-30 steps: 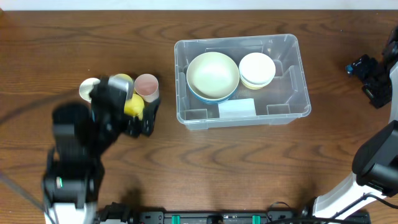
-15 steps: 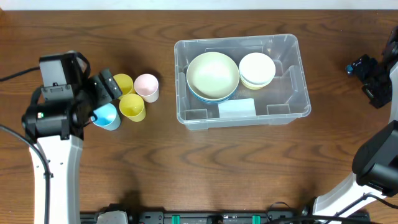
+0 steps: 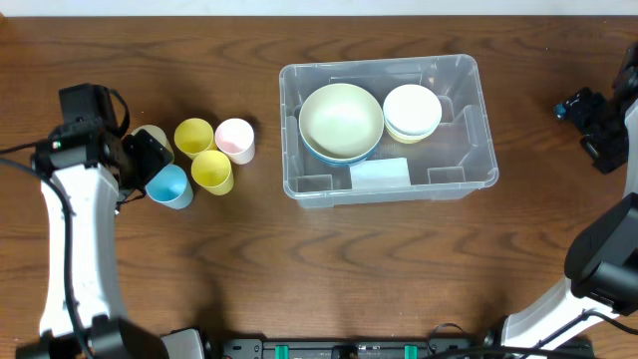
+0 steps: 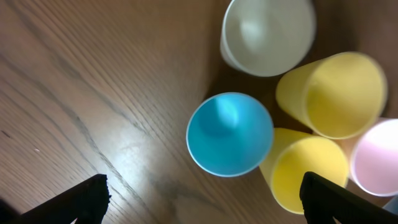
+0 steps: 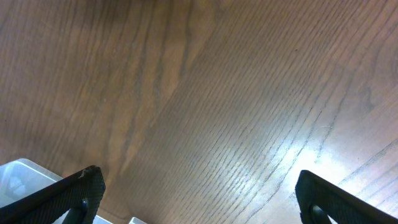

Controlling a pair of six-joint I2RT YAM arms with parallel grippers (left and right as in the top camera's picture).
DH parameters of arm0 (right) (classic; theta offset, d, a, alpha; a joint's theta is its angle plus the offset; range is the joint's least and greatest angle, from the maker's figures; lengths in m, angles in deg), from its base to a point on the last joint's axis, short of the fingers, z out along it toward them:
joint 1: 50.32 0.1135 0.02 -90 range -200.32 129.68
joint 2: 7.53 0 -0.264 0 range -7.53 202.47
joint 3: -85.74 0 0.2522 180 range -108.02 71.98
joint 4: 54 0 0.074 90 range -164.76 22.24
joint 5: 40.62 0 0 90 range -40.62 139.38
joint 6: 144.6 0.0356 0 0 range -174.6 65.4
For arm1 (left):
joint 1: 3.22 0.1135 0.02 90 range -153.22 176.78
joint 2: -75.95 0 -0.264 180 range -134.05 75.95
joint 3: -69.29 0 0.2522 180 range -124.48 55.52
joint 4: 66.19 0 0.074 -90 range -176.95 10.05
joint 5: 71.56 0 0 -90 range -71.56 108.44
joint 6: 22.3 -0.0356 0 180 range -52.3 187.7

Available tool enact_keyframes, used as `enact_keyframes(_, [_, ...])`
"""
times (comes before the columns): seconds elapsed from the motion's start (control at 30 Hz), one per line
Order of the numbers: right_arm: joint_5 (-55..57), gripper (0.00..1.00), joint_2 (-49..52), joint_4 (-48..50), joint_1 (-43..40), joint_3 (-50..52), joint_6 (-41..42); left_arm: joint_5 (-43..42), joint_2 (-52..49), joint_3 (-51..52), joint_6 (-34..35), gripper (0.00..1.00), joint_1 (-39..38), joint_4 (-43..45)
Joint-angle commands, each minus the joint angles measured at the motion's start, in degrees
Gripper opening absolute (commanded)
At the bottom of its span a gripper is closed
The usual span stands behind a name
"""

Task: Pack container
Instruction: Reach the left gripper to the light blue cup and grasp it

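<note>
So far you have only the large bowl (image 3: 341, 122) and the small bowl (image 3: 412, 110) inside the container (image 3: 454, 160), which sits right of centre on the table (image 3: 399, 269). Five cups (image 3: 211, 170) stand outside it to the left, unpacked. Your left gripper (image 4: 205, 193) hangs wide and empty over the blue cup (image 4: 230, 134), and your right gripper (image 5: 199, 193) is just as wide over bare wood.

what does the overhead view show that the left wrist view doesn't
Only overhead: the container holding a pale green bowl, a white bowl and a label, plus the left arm. Only left wrist: the full open mouth of the white cup, which that arm partly hides overhead. Both: the blue cup, two yellow cups and the pink cup clustered on the wooden table.
</note>
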Motion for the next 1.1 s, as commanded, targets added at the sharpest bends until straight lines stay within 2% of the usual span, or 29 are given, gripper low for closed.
enact_keyframes(0.0, [0.24, 0.99, -0.50, 0.00, -0.48, 0.24, 0.79, -4.81, -3.61, 0.87, -0.87, 0.98, 1.05, -0.33])
enact_keyframes(0.33, [0.22, 0.99, -0.50, 0.00, -0.48, 0.24, 0.79, -5.01, -12.04, 0.98, -0.48, 0.98, 1.03, -1.64])
enact_keyframes(0.77, [0.22, 0.99, -0.50, 0.00, -0.48, 0.24, 0.79, -2.78, -12.00, 1.81, -0.33, 0.98, 1.25, -1.68])
enact_keyframes(1.07, [0.22, 0.99, -0.50, 0.00, -0.48, 0.24, 0.79, -2.91, -12.00, 5.60, 1.01, 0.98, 4.57, 0.55])
